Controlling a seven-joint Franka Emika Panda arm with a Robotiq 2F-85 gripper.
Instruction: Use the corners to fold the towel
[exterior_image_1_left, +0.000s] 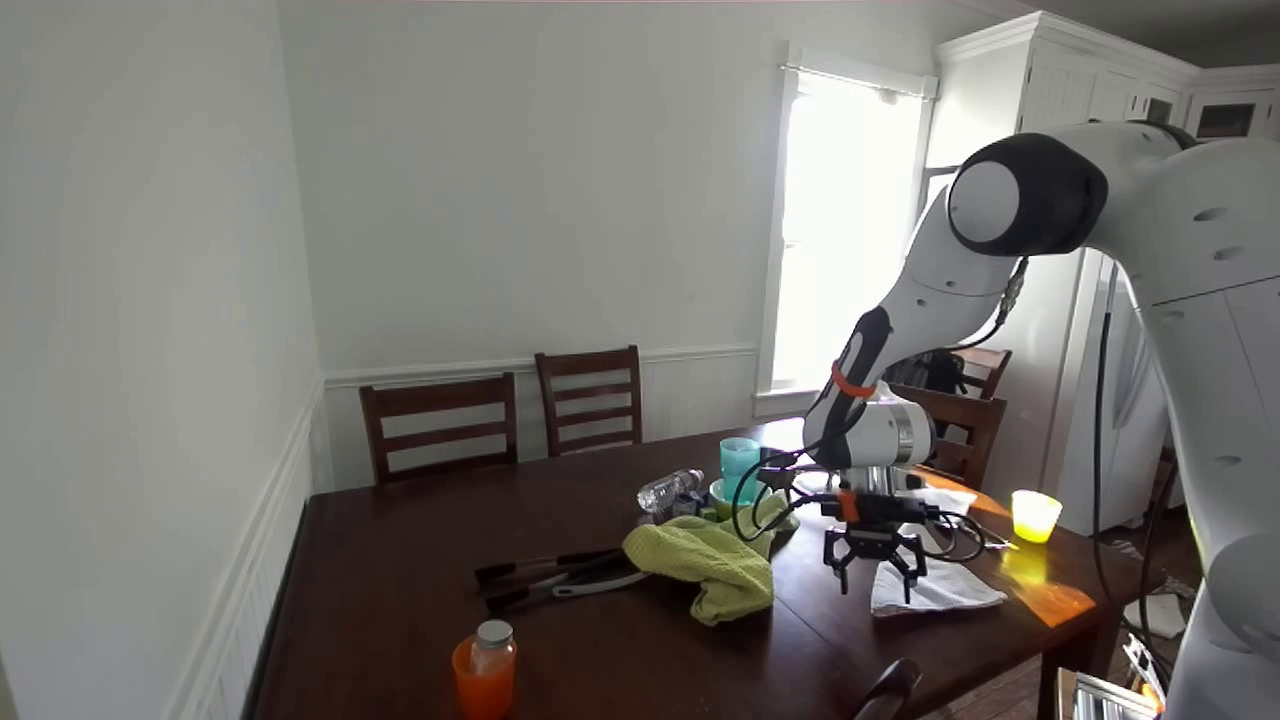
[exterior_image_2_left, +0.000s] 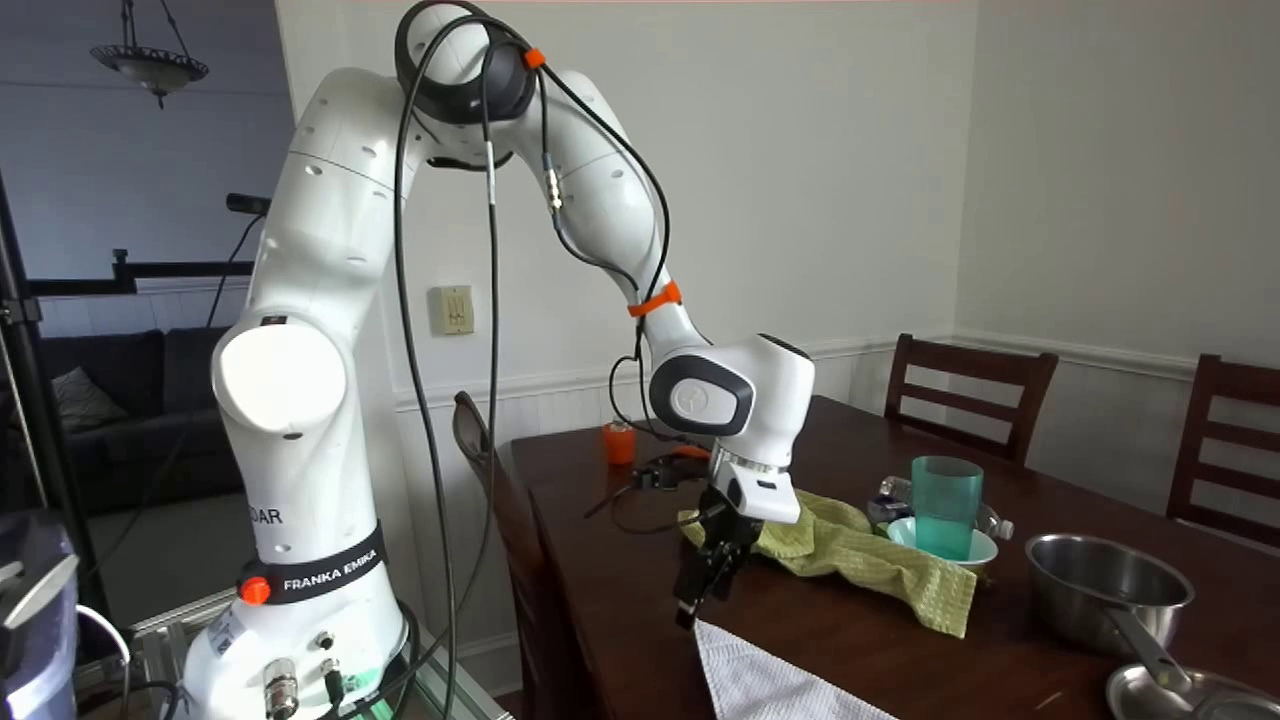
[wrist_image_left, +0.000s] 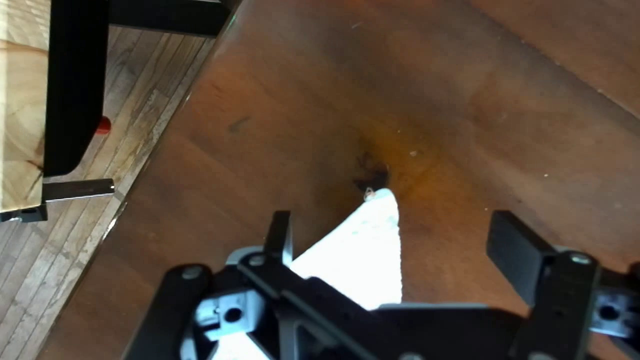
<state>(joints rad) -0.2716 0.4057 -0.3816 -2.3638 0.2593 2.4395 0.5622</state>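
Towel (wrist_image_left: 370, 255) lies near the bench (exterior_image_1_left: 400, 550) edge facing the robot's base (exterior_image_2_left: 295, 650). The pincer (exterior_image_1_left: 876, 592), spread wide and holding nothing, hangs by one corner (wrist_image_left: 385, 205): seemingly the grasping step, needing descent, a pinch, then folding across.

A teal cup (exterior_image_2_left: 945, 508) stands in a bowl (exterior_image_2_left: 901, 533) near a steel saucepan (exterior_image_2_left: 1085, 605).

White towel (wrist_image_left: 367, 260) partly behind gripper (wrist_image_left: 392, 232)
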